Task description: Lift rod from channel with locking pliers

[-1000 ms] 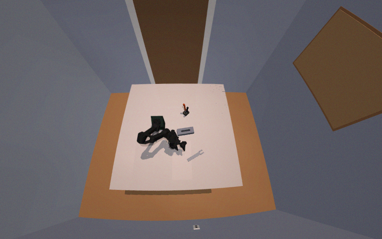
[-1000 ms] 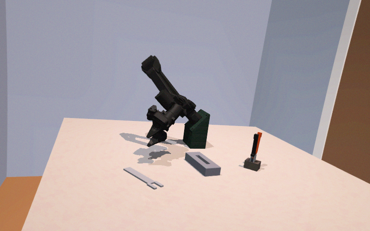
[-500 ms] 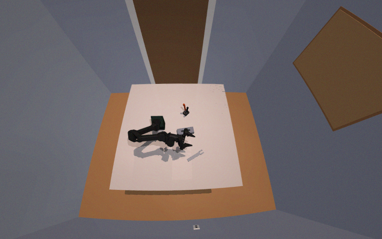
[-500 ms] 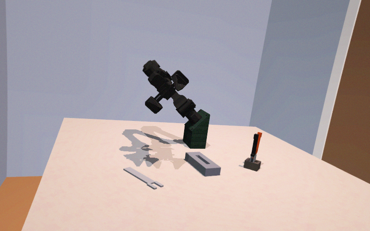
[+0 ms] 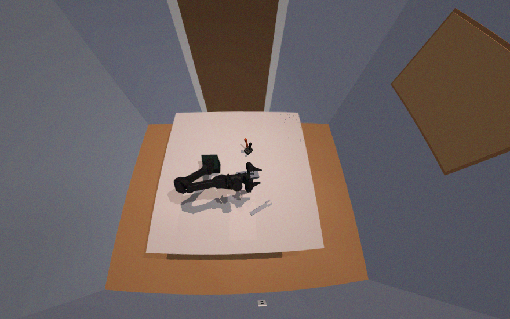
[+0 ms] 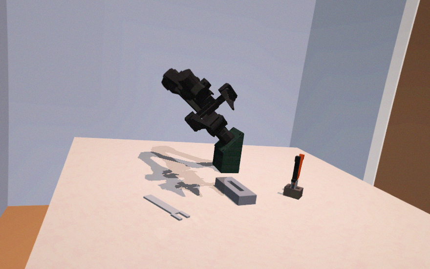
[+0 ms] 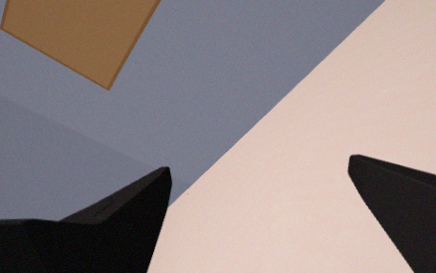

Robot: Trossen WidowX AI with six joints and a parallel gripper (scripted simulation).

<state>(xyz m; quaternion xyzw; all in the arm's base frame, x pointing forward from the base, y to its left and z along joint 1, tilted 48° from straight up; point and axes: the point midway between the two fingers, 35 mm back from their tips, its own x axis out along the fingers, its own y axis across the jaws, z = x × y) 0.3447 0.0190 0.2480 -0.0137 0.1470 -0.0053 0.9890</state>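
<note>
- The locking pliers (image 5: 246, 143) (image 6: 296, 168) stand upright on the right in the exterior view, one long handle matte black, the other smooth orange, with grey metal low between them.
- Their lower end sits in the holster (image 5: 248, 151) (image 6: 293, 192), a small, squared block of dark grey-brown.
- Left of it lies a grey oblong block (image 5: 255, 175) (image 6: 245, 197), flat-faced and crisp-edged, its top cut by a narrow, straight-sided channel (image 6: 235, 185); the rod cannot be made out inside.
- The gripper (image 5: 259, 176) (image 6: 224, 122) (image 7: 258, 169) is raised above the table, its black, wedge-shaped fingers spread about as wide as they go, with nothing between them.
- The black jointed arm (image 5: 203, 184) (image 6: 193, 88) rises from a dark green, slant-topped pedestal (image 6: 234, 161) at the far side, faintly streaked on its faces.
- Near left lies a flat grey bar (image 5: 260, 208) (image 6: 161, 204) with a two-pronged end.
- Beneath everything, the pale pink table (image 5: 286, 225) (image 6: 253, 237) (image 7: 299, 199) has a faintly mottled surface, crossed by the arm's overlapping shadows.
</note>
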